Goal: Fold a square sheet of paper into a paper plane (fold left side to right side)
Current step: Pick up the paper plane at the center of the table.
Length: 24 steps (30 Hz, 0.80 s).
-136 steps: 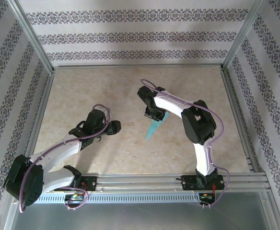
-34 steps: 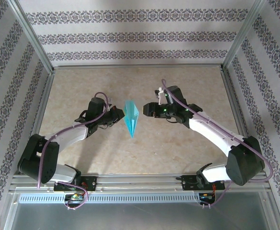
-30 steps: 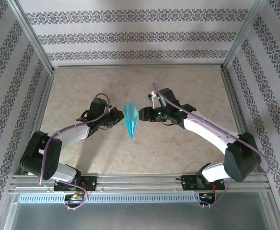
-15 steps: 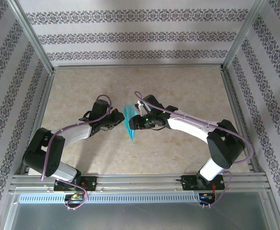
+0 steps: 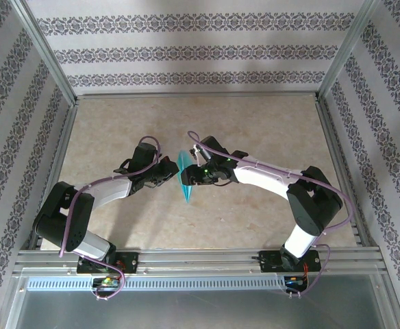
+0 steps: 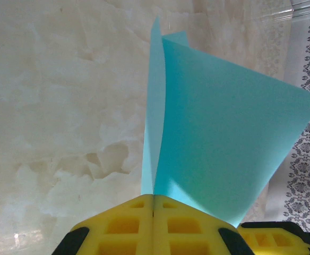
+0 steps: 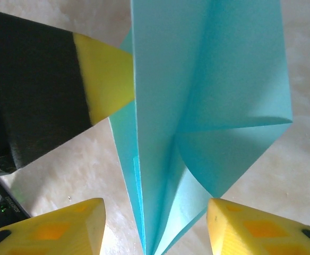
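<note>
My white left arm (image 5: 101, 199) and right arm (image 5: 268, 179), black at the joints, trail lilac cables (image 5: 214, 142) to yellow, pocketed fingers (image 7: 59, 228).

Soft, even, fairly bright light from above; only faint shadows fall on the table (image 5: 118, 123). Wrist views blur slightly up close, the plane (image 7: 208, 79) soft-edged; mild glare at the table's far edge
</note>
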Motion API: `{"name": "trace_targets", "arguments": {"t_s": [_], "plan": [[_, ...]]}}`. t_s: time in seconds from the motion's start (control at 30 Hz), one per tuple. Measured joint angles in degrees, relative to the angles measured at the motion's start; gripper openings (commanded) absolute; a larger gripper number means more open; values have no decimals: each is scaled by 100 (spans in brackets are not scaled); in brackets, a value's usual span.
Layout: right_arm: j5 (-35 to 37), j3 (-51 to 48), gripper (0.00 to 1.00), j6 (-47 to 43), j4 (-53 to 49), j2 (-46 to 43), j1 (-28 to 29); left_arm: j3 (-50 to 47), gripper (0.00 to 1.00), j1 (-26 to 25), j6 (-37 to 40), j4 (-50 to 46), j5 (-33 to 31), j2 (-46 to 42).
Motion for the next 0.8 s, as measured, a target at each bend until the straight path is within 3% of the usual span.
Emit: {"name": "trace_targets", "arguments": {"t_s": [0.23, 0.8], "plan": [[319, 0, 61, 61, -20, 0, 0, 0, 0, 0, -2, 26, 0, 63], [278, 2, 51, 85, 31, 4, 37, 0, 0, -4, -26, 48, 0, 81]]}}
